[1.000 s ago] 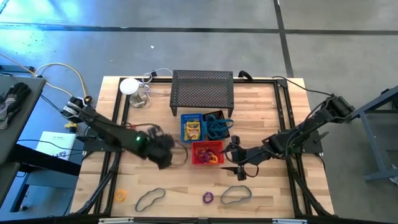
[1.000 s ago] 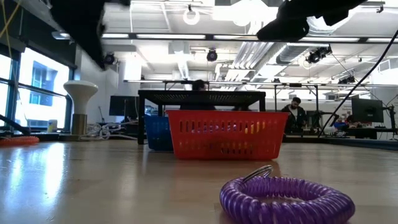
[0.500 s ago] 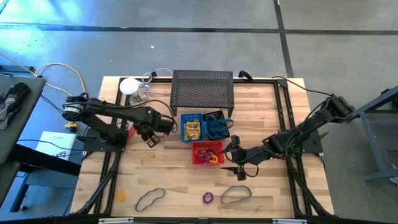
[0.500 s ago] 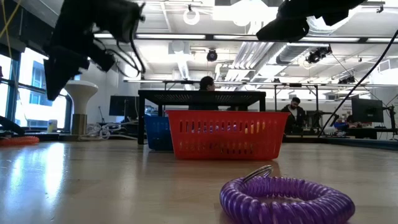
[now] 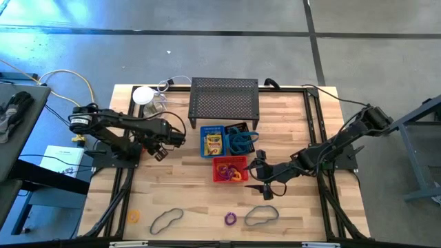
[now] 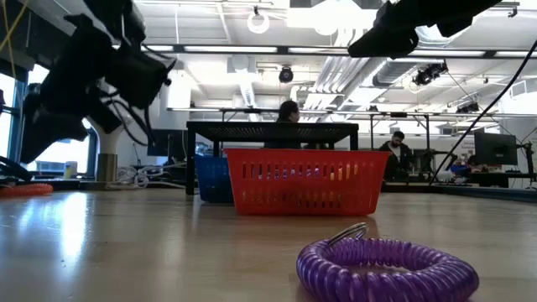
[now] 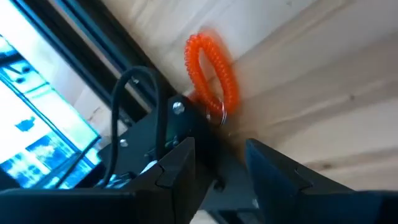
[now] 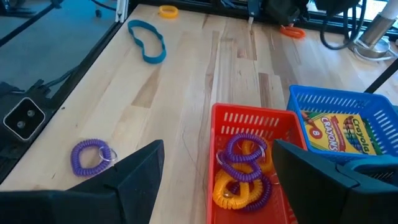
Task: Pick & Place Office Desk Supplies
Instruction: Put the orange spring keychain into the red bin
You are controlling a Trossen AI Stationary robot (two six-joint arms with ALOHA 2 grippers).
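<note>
I've got L gripper, fingers spread, right in front of orange ring lying flat; R gripper farther, also spread.

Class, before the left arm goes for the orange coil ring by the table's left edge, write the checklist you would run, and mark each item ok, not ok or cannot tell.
1. Left gripper jaws open and empty: ok.
2. Orange ring in sight ahead of the jaws: ok; it lies on the wood beside the black frame rail.
3. Room to close around the ring without touching that rail: cannot tell.
4. Red bin ready to take coil rings: ok; purple and orange rings already lie in it.
5. Right gripper out of the way: ok; it hangs right of the red bin, jaws open.
6. Other loose items away from the left arm: ok; purple ring lies near the front edge.
</note>
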